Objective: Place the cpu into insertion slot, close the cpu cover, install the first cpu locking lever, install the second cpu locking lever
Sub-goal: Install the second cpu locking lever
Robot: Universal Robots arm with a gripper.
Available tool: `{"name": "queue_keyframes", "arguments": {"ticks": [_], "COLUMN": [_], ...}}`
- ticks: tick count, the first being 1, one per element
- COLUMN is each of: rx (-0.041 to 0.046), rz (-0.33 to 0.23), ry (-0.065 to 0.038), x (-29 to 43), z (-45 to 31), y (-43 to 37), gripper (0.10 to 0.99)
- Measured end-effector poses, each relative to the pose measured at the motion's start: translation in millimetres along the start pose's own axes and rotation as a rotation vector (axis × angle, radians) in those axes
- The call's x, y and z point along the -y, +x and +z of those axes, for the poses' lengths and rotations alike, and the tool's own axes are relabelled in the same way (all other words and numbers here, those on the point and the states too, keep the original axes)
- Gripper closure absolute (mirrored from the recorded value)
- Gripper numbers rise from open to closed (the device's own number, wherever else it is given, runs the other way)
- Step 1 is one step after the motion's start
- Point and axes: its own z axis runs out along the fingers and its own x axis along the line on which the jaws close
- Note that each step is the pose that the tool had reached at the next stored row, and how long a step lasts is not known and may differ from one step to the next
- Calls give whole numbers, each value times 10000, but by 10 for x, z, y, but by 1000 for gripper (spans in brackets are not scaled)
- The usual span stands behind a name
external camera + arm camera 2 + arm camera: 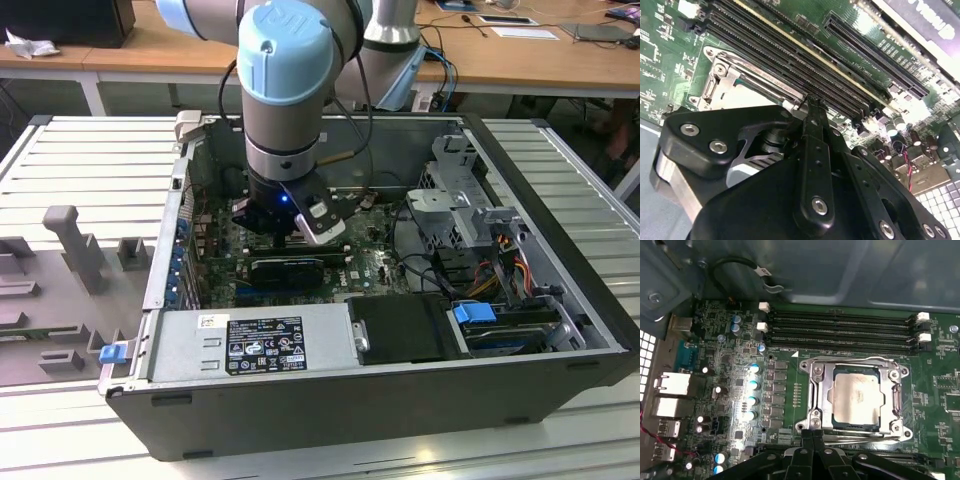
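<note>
The cpu [856, 399], a pale silvery square, lies flat in the insertion slot [904, 432] on the green board. The cpu cover [823, 390] lies down around it, with the chip's face showing through its cut-out. One thin wire lever [850, 360] runs along the slot's edge by the memory slots. A second lever [865, 438] runs along the opposite edge. My gripper [811, 436] is shut, its tips together at that second edge, touching or just above the frame near the lever's end. In the second wrist view the gripper [813, 102] meets the slot's frame [725, 82]. The exterior view shows the gripper [288, 238] low inside the case.
Long black memory slots [840, 327] lie beside the socket, and capacitors [752, 385] and rear ports [672, 385] on the other side. In the open grey case, a power supply [250, 345], a black shroud [400, 330] and a drive cage [450, 190] surround the arm. Grey fixtures [70, 240] stand at the exterior view's left.
</note>
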Motion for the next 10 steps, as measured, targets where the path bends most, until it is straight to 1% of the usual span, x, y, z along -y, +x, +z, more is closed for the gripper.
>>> {"name": "queue_keyframes", "arguments": {"ticks": [2,4,5,6,9,10], "rx": [12,20,26,29,37,41], "rz": [0,0,-1,-1,-1,-2], "ry": [-217,-347,-450,-518,-646,-711], "x": [32,49,57,62,72,76], "z": [10,17,24,30,59,73], "y": [22,33,38,41,44,46], "gripper": [980,980,980,980,980,980]}}
